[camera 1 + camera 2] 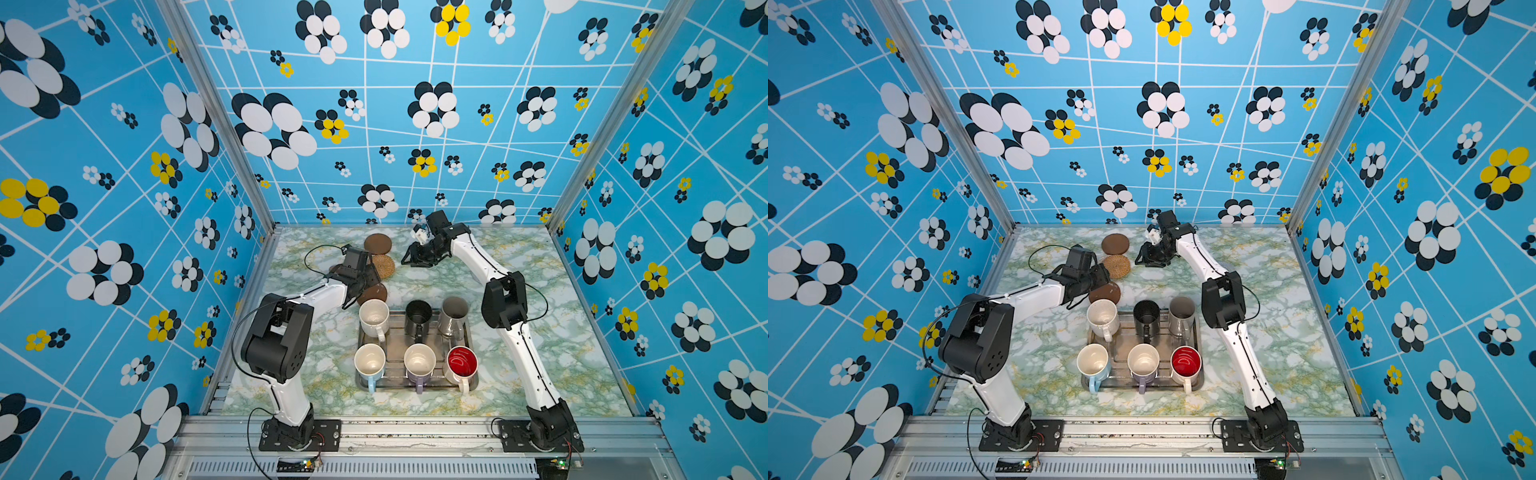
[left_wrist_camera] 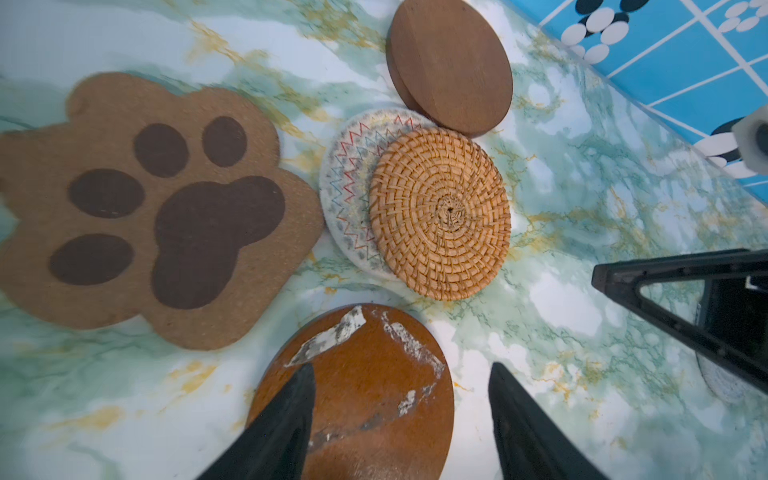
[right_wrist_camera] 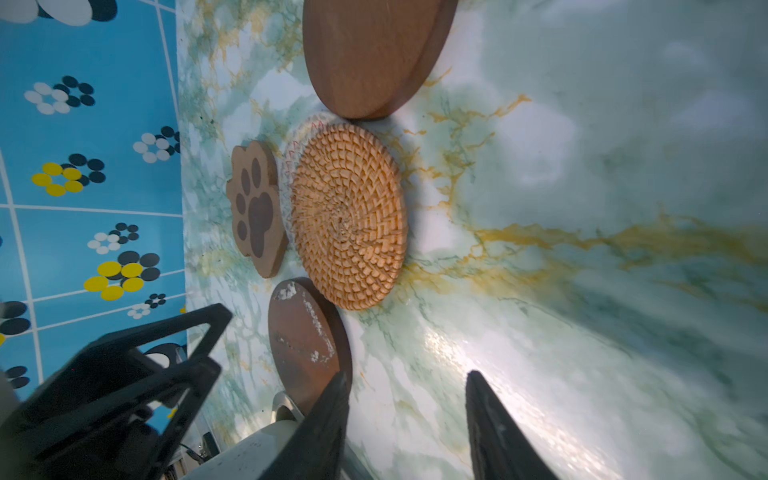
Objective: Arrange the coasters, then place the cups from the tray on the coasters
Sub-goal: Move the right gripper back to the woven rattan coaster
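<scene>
Left gripper (image 2: 401, 368) and right gripper (image 3: 407, 374) gape empty; lifting the rattan coaster (image 2: 440, 214) may drag the crochet coaster (image 2: 349, 187) beneath.

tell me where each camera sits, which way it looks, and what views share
Both top views: high on the arms' base side, looking down across the table to the back wall; left arm and right arm whole, tray, six mugs.
Left wrist: over the table, looking down at rattan coaster, paw coaster, scuffed disc; own left gripper open.
Right wrist: low, looking along the table at those coasters; own right gripper open.
Shared: both wrist views show the same coasters and the other gripper.
</scene>
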Motion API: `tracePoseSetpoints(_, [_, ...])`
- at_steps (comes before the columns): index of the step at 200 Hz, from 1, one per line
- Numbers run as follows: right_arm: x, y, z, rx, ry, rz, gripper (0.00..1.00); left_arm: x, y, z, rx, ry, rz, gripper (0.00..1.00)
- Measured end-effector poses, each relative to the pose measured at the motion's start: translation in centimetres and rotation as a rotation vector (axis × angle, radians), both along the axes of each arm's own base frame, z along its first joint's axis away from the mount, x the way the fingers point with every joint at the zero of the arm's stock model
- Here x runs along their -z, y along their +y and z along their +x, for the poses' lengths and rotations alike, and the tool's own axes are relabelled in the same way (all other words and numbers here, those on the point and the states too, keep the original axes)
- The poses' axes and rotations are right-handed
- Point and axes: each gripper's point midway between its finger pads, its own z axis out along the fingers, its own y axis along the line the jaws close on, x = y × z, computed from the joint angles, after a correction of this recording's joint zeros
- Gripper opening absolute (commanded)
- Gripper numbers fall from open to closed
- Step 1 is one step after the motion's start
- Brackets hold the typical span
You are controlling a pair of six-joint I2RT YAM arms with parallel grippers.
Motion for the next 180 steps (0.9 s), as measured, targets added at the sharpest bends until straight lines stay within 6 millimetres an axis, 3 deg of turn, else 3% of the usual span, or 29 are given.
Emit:
tracePoseSetpoints(35, [0.2, 1.0, 0.3, 0.015, 0.014, 0.046, 0.49, 0.6, -0.9, 0.3, 0.018, 0.001, -0.048, 0.66])
tracePoseSetpoints(97, [2.8, 2.5, 0.6, 0.042, 0.07, 0.099, 0.5, 0.4, -1.1, 1.3, 0.015, -0.036, -0.09, 0.66])
tracePoseSetpoints(138, [2.5, 3.5, 0.7, 0.05, 0.075, 0.133, 0.51, 2.0, -0.9, 1.2, 0.011, -0.016, -0.1, 0.66])
tracePoseSetpoints(180, [2.7, 4.1, 1.1, 0.064, 0.081, 0.165, 0.51, 2.1, -0.7, 1.4, 0.001, -0.026, -0.128, 0.65])
